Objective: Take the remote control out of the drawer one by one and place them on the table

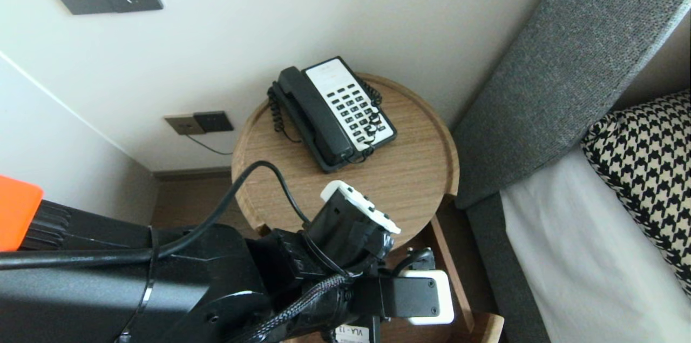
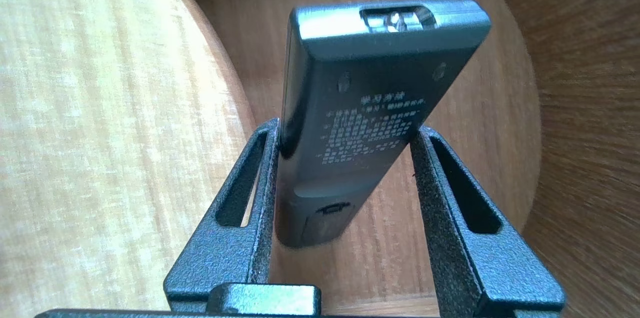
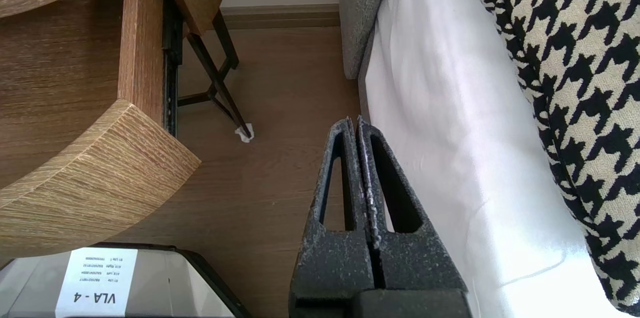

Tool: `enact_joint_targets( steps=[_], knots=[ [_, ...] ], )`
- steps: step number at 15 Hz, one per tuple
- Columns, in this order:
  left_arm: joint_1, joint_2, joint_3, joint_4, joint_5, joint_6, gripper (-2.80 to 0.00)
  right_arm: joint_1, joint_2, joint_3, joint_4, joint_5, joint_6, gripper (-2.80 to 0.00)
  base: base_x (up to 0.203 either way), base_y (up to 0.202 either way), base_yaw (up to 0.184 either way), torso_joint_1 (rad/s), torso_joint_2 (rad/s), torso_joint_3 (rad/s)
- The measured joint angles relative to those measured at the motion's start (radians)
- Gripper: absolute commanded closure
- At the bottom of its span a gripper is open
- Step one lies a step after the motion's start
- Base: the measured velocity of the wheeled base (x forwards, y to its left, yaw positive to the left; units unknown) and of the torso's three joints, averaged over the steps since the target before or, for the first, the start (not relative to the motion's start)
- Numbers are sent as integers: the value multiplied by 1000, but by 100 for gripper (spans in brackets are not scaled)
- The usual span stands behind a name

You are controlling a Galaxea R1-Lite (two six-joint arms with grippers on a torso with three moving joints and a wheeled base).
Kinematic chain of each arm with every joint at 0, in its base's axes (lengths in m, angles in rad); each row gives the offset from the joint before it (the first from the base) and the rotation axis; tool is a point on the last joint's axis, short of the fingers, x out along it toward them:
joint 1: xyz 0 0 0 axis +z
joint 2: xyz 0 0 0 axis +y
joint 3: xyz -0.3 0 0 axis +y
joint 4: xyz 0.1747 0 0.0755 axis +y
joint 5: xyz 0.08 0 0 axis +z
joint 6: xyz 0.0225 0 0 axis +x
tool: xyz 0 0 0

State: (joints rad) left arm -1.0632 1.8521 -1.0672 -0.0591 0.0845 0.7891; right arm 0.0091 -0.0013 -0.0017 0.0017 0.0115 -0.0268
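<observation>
One remote control (image 1: 357, 203), white on its button face and dark grey on its back, sits clamped between the two fingers of the left gripper (image 2: 345, 157), low in the middle of the head view. The left wrist view shows the fingers (image 2: 260, 157) pressing on its long edges around the middle of the body. Its printed back and battery cover face the camera, and the far end with its emitter window stands free toward the top of the frame. It touches nothing but the fingers. It hangs in the air just beside the edge of the round bedside table (image 1: 415, 181), with the wooden floor of the open drawer (image 2: 480, 168) behind it at the centre and right of that wrist picture. A black-and-white desk telephone (image 1: 332, 113) rests on the table top, well apart, in the upper centre of the head view.

The right gripper (image 3: 356, 122) is idle, its fingers pressed together on nothing. It points at the floor (image 3: 280, 82) between the drawer front and the white-sheeted bed (image 3: 450, 157), with a houndstooth pillow (image 3: 575, 57) at the right edge.

By the look of it, the grasp and lift are done. Any setting-down is what remains, since the remote lies neither on the table top nor in the drawer.
</observation>
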Motion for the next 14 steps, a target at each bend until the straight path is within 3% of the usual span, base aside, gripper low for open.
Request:
enact_joint_targets(
  steps=[14],
  knots=[
    [-6, -71, -8, 58, 4, -1, 0, 0, 0, 0, 0, 0, 0, 0, 0, 0, 0, 0, 0, 0]
  ],
)
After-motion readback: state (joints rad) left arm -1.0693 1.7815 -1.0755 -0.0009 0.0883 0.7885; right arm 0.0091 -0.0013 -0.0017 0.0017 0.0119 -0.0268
